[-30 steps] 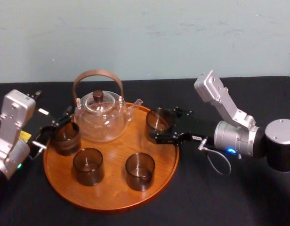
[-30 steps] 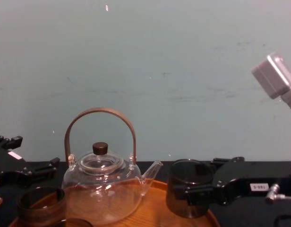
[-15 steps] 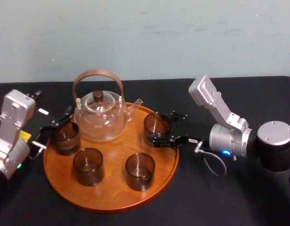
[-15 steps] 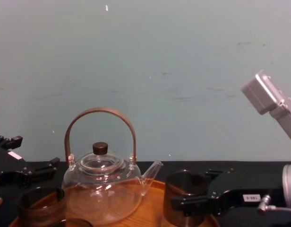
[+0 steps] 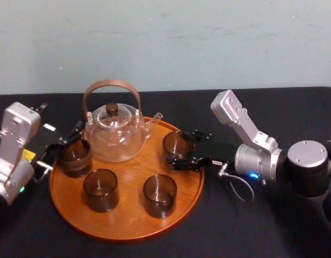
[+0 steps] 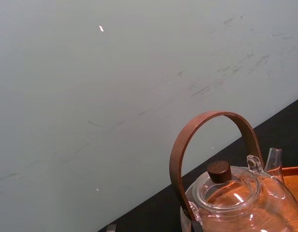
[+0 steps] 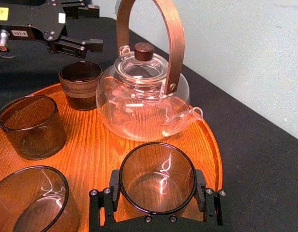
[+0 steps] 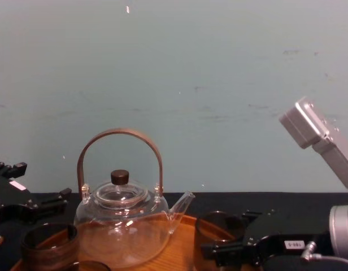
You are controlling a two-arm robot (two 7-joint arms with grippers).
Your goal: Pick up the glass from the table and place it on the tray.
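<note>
The black-clothed desk (image 5: 251, 231) carries the round wooden tray (image 5: 128, 223), and the glass teapot (image 5: 114, 140) stands at the tray's back. Your right gripper (image 5: 179, 149) reaches in over the tray's right rim with its jaws closed on the glass (image 5: 176, 144). The glass sits low over the wood, just right of the teapot's spout. I judge the placing step nearly done, though you cannot tell whether the base has touched down. Lower it straight until it rests flat. Then part the jaws only a little and draw back to the right along the arm's own line, keeping clear of the spout and of the front glass (image 5: 159, 194) nearby. The left gripper (image 5: 62, 145) is parked at the tray's left edge, jaws wide, beside the leftmost glass (image 5: 75, 157). The right wrist view gives you both jaws against the glass wall and the gap to the spout, while the chest view gives you its height against the rim, side-on.
</note>
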